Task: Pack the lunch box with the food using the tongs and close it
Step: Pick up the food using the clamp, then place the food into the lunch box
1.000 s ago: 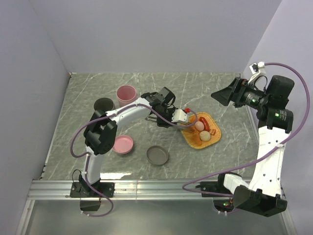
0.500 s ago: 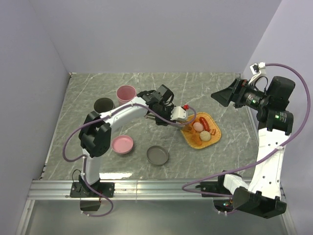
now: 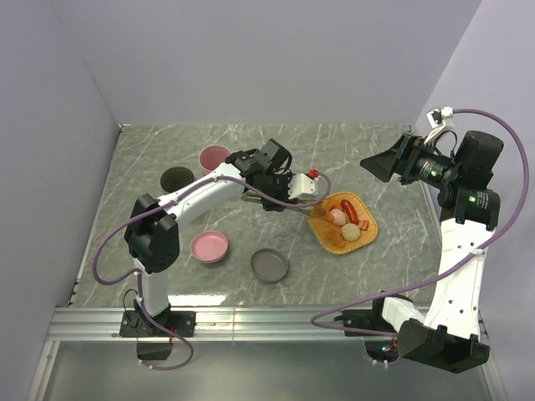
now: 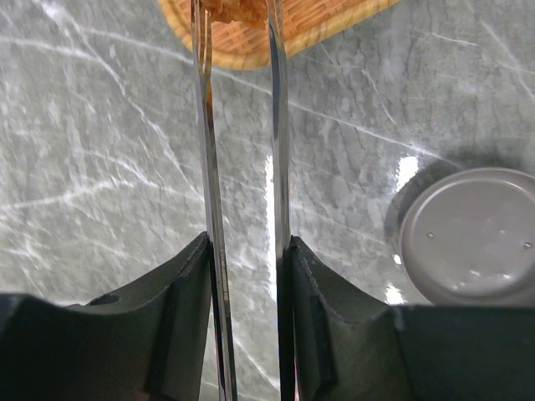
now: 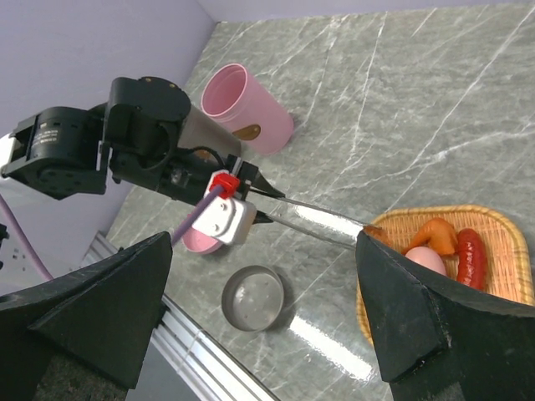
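Top external: left pincer (image 3: 280,199) with tongs (image 3: 316,207) has shifted leftward.

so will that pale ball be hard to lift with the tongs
Probably: the pale ball looks round and smooth, so it may slip between the thin tongs. Nudged, it would likely roll, though the tray rim should stop it.

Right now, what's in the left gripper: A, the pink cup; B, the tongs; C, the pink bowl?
B: the left gripper is shut on the tongs, whose tips reach the tray.
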Motion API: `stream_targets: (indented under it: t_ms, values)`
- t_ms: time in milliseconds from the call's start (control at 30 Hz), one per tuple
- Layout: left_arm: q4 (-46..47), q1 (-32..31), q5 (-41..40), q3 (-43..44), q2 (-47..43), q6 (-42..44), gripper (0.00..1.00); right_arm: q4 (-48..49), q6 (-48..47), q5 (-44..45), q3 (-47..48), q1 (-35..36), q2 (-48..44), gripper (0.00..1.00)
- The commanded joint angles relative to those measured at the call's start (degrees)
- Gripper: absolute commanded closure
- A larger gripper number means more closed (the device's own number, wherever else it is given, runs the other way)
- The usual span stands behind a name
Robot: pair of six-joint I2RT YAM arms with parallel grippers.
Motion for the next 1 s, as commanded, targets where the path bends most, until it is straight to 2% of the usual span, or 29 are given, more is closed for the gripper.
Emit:
stream_targets:
  t_ms: [0,133,367,533,667,967]
  values:
    - [-1.4,1.3,1.7,3.1,-5.4,-3.3,0.84,2.7,0.6,-1.0,0.0,-0.5,-0.9,0.03]
    - [-4.4,4.1,3.8,4.0,-8.9,-6.6,0.84,3.4,0.8,-0.8,-0.3,-0.5,-0.7,0.03]
    - [-6.6,10.2,6.2,1.1,-20.7,-13.2,0.84,4.4,0.1,0.2,-1.6,-0.5,-1.5,0.03]
    - [-4.8,19.0,7.6,-5.5,-30.8,-18.3,0.83,5.5,-0.6,0.9,-3.5,-0.4,-2.0,0.03]
    - [-5.7,25.3,7.5,-10.7,-39.4,-19.3,0.83,5.8,-0.4,0.9,-3.9,-0.4,-1.7,0.03]
    - [-5.2,39.2,-2.5,-21.1,-52.6,-18.5,0.83,6.3,-1.0,1.8,-5.2,0.3,-1.8,0.03]
